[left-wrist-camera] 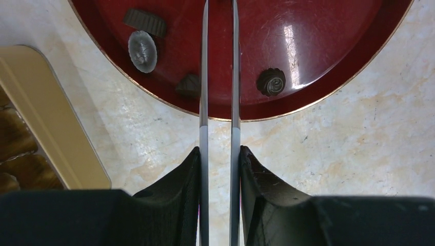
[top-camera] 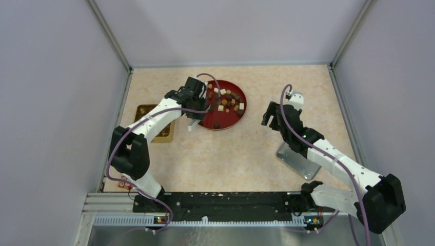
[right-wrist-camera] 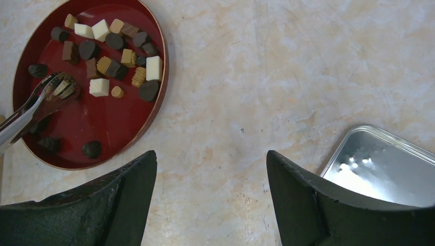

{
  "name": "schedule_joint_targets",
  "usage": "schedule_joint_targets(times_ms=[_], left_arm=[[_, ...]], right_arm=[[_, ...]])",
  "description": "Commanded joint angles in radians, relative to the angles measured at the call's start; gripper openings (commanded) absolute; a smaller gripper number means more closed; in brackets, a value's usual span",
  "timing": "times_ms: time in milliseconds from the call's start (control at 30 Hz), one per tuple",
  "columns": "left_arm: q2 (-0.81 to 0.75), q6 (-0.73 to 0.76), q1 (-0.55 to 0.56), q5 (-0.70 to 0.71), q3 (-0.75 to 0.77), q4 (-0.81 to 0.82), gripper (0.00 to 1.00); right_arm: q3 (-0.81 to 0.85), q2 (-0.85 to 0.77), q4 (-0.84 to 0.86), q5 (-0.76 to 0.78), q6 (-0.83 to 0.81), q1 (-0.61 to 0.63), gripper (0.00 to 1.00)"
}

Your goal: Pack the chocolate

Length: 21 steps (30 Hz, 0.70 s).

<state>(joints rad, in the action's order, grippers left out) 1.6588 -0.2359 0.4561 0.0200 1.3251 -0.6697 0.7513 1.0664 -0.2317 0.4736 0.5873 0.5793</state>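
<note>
Several chocolate pieces (top-camera: pixel 228 100), dark, tan and cream, lie on a round red plate (top-camera: pixel 225 127). My left gripper (top-camera: pixel 197 108) is at the plate's left edge, shut on metal tongs (left-wrist-camera: pixel 203 77) whose two arms run between its fingers. In the right wrist view the tongs (right-wrist-camera: pixel 31 110) reach over the plate (right-wrist-camera: pixel 160 97), tips at a light piece near the chocolate cluster (right-wrist-camera: pixel 110 66); I cannot tell if it is gripped. The left wrist view shows dark pieces (left-wrist-camera: pixel 271 82) on the plate (left-wrist-camera: pixel 328 92). My right gripper (top-camera: pixel 269 114) is open and empty, right of the plate.
A gold tin (top-camera: pixel 166 137) with a shiny brown moulded insert inside sits at the left, under the left arm; its rim shows in the left wrist view (left-wrist-camera: pixel 46 128). A silver tin lid (top-camera: pixel 297 159) lies inside-up under the right arm, also in the right wrist view (right-wrist-camera: pixel 379 164).
</note>
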Motion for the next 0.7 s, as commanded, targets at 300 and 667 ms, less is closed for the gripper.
schedule_joint_targets(times_ms=[300, 667], left_arm=[[-0.312, 0.044, -0.231, -0.053, -0.015, -0.214, 0.00], [-0.396, -0.074, -0.395, 0.111, -0.106, -0.281, 0.00]], right_arm=[[0.023, 0.060, 0.055, -0.014, -0.012, -0.010, 0.76], [0.059, 0.119, 0.095, -0.065, -0.025, -0.010, 0.76]])
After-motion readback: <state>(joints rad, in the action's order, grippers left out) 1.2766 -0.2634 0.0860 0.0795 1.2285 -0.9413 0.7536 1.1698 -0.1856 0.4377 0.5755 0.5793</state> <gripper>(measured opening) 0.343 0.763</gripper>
